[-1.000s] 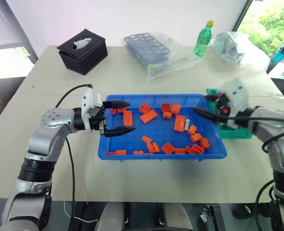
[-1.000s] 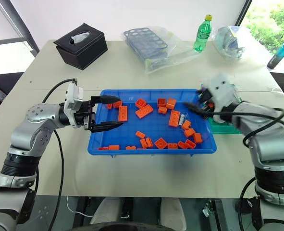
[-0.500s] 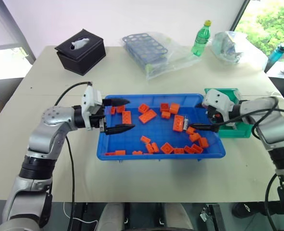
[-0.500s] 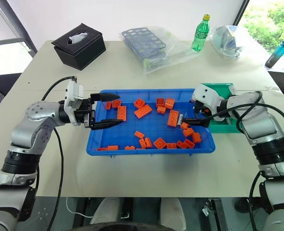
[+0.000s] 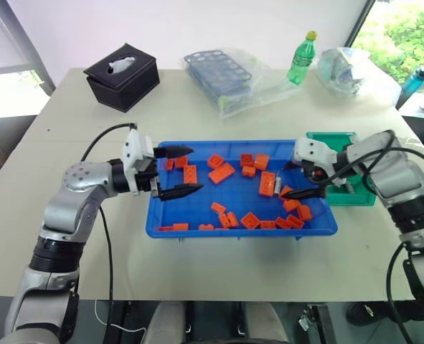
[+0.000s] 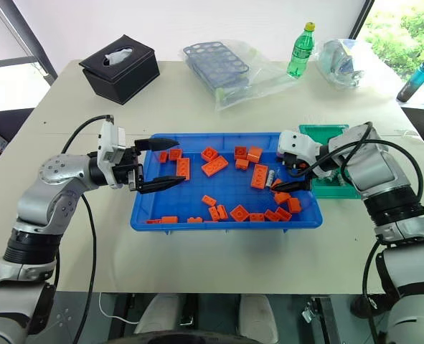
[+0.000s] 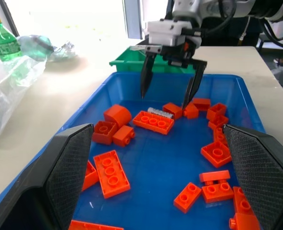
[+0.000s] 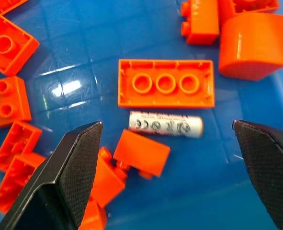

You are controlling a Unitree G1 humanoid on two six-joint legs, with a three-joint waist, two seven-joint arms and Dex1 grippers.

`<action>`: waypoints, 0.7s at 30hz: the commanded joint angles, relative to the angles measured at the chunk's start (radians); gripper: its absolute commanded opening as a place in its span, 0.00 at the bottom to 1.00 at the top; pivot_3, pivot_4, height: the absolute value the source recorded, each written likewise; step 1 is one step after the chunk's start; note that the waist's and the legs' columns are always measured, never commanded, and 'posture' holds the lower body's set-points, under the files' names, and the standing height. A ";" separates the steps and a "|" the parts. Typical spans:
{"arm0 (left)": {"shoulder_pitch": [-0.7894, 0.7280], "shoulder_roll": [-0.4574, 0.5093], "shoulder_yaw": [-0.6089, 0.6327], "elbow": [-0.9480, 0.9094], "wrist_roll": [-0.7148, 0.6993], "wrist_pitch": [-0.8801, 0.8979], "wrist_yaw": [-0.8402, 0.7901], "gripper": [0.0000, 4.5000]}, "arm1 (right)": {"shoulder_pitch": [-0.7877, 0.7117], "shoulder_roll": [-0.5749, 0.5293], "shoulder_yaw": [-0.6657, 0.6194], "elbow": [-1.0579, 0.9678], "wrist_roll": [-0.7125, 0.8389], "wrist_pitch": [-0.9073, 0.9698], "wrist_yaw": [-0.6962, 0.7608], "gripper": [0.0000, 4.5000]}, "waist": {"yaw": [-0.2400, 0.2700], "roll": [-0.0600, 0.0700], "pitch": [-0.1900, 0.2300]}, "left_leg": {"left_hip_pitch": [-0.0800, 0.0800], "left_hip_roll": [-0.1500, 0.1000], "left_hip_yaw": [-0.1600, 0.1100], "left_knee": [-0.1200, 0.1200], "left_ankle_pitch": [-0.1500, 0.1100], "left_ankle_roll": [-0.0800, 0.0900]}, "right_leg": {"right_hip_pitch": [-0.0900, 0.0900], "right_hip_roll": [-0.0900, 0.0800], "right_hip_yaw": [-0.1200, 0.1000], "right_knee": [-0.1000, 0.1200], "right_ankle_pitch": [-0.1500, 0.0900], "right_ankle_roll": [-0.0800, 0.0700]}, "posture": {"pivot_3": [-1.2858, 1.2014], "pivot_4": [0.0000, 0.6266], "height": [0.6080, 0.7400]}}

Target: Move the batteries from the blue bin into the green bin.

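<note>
A silvery-grey battery [image 8: 165, 124] lies on the floor of the blue bin [image 5: 240, 231], among orange bricks near its right end. My right gripper [image 5: 287, 180] is open and points down into the bin. Its two fingers stand on either side of the battery and do not touch it. The green bin [image 6: 319, 131] stands just past the blue bin's right end, partly behind my right arm. My left gripper [image 5: 195, 169] is open and level over the blue bin's left end, with nothing between its fingers.
Several orange bricks [image 5: 222, 173] are scattered through the blue bin, one long one right beside the battery. At the back of the table are a black tissue box [image 5: 123, 75], a tube rack in a plastic bag [image 5: 222, 72], a green bottle [image 5: 303, 57] and a crumpled bag [image 5: 348, 68].
My right gripper has come down from beside the green bin into the blue bin and opened wider, and now straddles the battery. The left gripper has stayed put.
</note>
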State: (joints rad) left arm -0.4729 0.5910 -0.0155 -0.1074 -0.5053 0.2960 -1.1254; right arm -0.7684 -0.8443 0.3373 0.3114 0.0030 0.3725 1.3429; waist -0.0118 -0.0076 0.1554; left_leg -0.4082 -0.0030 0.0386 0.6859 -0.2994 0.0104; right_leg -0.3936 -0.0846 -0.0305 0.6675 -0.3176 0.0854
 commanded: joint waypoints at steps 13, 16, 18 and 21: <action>-0.007 0.014 0.018 -0.043 -0.012 0.005 0.015 1.00 | 0.004 0.038 0.012 0.015 -0.073 0.040 -0.055 0.99 | 0.002 0.000 0.000 | 0.000 -0.001 -0.001 0.000 0.000 0.000 | 0.001 -0.001 -0.001 0.000 0.000 0.000 | 0.52 0.24 0.82; -0.011 0.013 0.016 -0.039 -0.010 0.005 0.013 1.00 | -0.002 0.031 0.007 0.022 -0.075 0.040 -0.057 0.99 | 0.002 0.000 0.000 | 0.000 -0.001 -0.001 0.000 0.000 0.000 | 0.001 -0.001 -0.002 0.000 0.000 0.000 | 0.52 0.24 0.82; -0.013 0.012 0.014 -0.037 -0.010 0.004 0.012 1.00 | -0.003 0.026 0.005 0.023 -0.079 0.047 -0.061 0.99 | 0.002 0.000 0.000 | 0.000 -0.001 -0.001 0.000 0.000 0.000 | 0.001 -0.001 -0.002 0.000 0.000 0.000 | 0.52 0.24 0.82; -0.015 0.010 0.012 -0.035 -0.010 0.003 0.011 1.00 | -0.003 0.021 0.001 0.024 -0.085 0.064 -0.075 0.99 | 0.003 0.000 0.000 | 0.000 -0.001 -0.001 0.000 0.000 0.000 | 0.001 -0.001 -0.002 0.000 0.000 0.000 | 0.52 0.24 0.82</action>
State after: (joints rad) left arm -0.4691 0.5981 -0.0157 -0.1217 -0.5056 0.3017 -1.1111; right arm -0.7634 -0.7995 0.3646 0.3195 -0.0570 0.4160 1.2848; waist -0.0090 -0.0076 0.1555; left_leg -0.4086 -0.0044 0.0372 0.6862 -0.2993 0.0104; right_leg -0.3928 -0.0860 -0.0322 0.6676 -0.3175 0.0855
